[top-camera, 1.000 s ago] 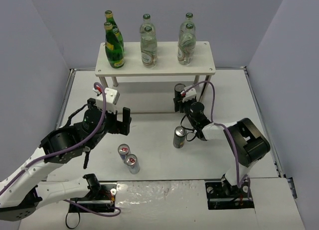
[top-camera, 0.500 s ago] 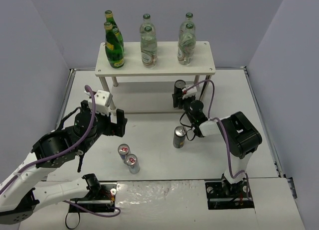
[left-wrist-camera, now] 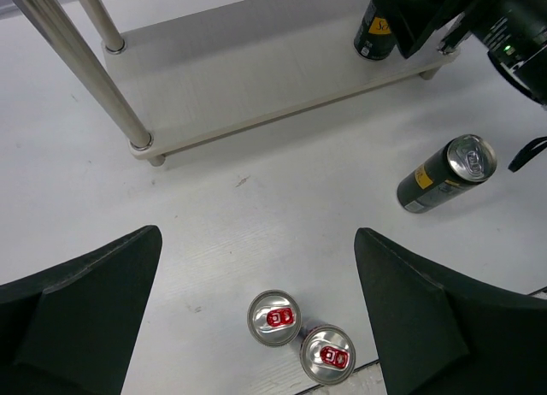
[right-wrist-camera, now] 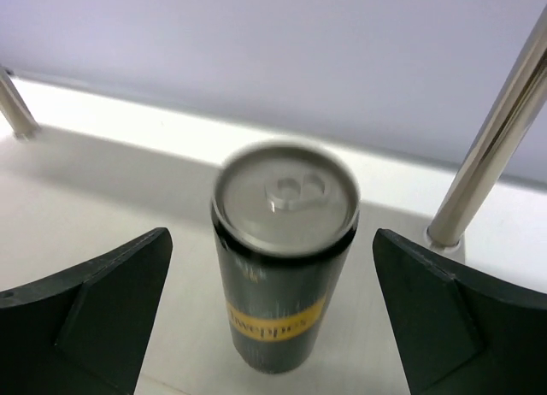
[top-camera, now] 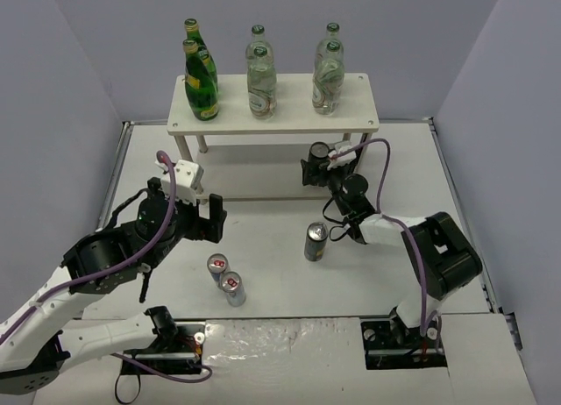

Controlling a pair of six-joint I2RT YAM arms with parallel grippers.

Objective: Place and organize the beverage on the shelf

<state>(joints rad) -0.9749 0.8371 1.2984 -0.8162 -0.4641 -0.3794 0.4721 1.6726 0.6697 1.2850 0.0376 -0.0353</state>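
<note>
Standing under the shelf's (top-camera: 294, 116) top, crowded with bottles (top-camera: 261, 81), black can (right-wrist-camera: 286, 190) sits untouched between right gripper's (right-wrist-camera: 272, 241) spread jaws; left gripper (left-wrist-camera: 256, 237) open, empty.

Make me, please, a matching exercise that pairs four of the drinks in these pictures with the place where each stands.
Things
1. pair of dark-green glass bottles
2. four clear green-capped bottles
3. pair of silver red-tabbed cans
4. black yellow-labelled can between the right hand's open fingers

Places
A. lower board of the pale shelf
B. white table, side by side
C. top board, left end
D. top board, middle and right

Pairs: 1-C, 2-D, 3-B, 4-A
</note>
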